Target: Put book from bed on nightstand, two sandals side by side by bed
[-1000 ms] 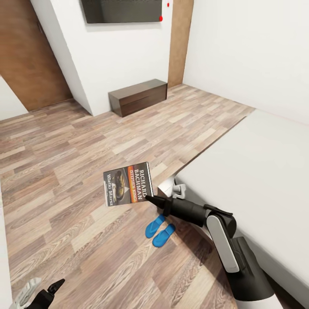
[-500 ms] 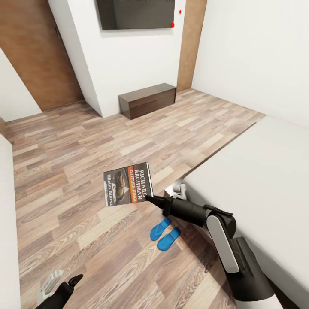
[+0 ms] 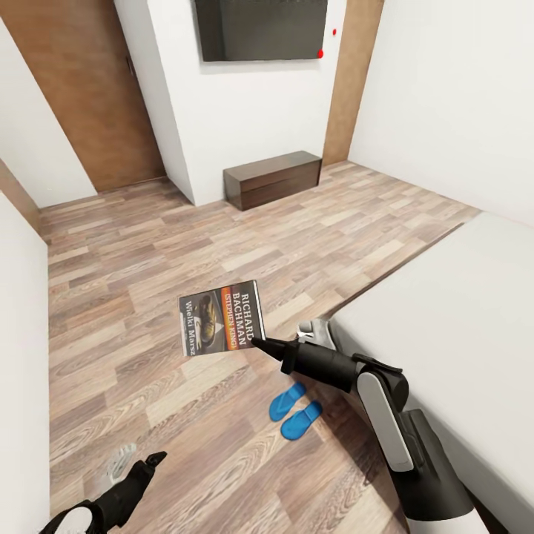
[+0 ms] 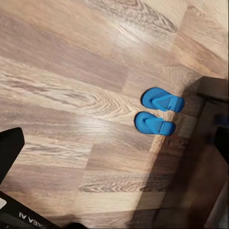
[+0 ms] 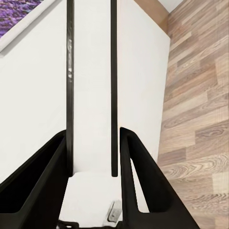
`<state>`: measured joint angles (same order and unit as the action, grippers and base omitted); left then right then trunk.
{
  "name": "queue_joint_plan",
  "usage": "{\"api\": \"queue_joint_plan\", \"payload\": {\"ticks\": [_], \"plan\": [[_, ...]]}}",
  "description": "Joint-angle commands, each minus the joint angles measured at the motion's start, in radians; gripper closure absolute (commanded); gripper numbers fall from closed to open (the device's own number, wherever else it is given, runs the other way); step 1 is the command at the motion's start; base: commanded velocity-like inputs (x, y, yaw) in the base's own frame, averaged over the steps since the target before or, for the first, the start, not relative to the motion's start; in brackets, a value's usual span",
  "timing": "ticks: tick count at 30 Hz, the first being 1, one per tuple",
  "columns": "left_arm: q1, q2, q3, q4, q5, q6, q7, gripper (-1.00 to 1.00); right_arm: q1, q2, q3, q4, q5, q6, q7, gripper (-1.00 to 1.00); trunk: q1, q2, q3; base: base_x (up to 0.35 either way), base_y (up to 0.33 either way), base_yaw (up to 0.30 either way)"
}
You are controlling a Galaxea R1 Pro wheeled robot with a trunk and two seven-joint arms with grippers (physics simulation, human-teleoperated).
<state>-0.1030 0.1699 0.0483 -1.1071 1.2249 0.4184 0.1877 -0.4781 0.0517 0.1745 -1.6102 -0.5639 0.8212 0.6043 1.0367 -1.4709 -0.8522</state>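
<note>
Left gripper [image 3: 152, 461] low over the wood-plank floor [image 3: 148, 259], can't tell if its fingers are apart or together. Right gripper [image 3: 256, 343] clamped on the book [image 3: 221, 317] by its lower edge, held in the air over the floor off the bed's [image 3: 460, 311] near corner; two blue sandals [image 3: 295, 409] lie side by side on the floor just beside that corner. Farther back, a dark cabinet [image 3: 273, 178] stands against the white wall under a dark wall screen [image 3: 263, 28], with a brown door [image 3: 81, 89] off toward the robot's left.
</note>
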Motion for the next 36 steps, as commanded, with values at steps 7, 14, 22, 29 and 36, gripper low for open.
{"api": "queue_joint_plan", "payload": {"ticks": [7,14,22,29,36], "plan": [[-0.019,-0.003,-0.065,0.022,0.005,0.009,-0.011,-1.00,0.000,0.000,-0.001,0.000,-0.002,0.006,0.000,1.00,0.000,0.000,0.009,0.000,0.000,0.146],[-0.069,-0.015,-0.131,0.113,0.001,0.014,-0.004,-1.00,0.000,0.001,-0.001,0.000,-0.002,0.006,0.000,1.00,0.000,0.000,0.019,0.000,0.000,0.145],[-0.082,-0.019,-0.148,0.139,0.001,0.010,-0.013,-1.00,0.000,0.000,0.000,0.000,-0.002,0.006,0.003,1.00,0.000,0.000,0.031,0.000,0.000,0.145],[-0.084,-0.019,-0.150,0.144,0.001,0.007,-0.016,-1.00,0.000,0.000,0.000,0.000,-0.002,0.006,0.004,1.00,0.000,0.000,0.041,0.000,0.000,0.145],[-0.084,-0.020,-0.152,0.146,0.000,0.005,-0.016,-1.00,0.000,0.000,0.000,0.000,-0.002,0.006,0.002,1.00,0.000,0.000,0.051,0.053,0.014,0.145]]}}
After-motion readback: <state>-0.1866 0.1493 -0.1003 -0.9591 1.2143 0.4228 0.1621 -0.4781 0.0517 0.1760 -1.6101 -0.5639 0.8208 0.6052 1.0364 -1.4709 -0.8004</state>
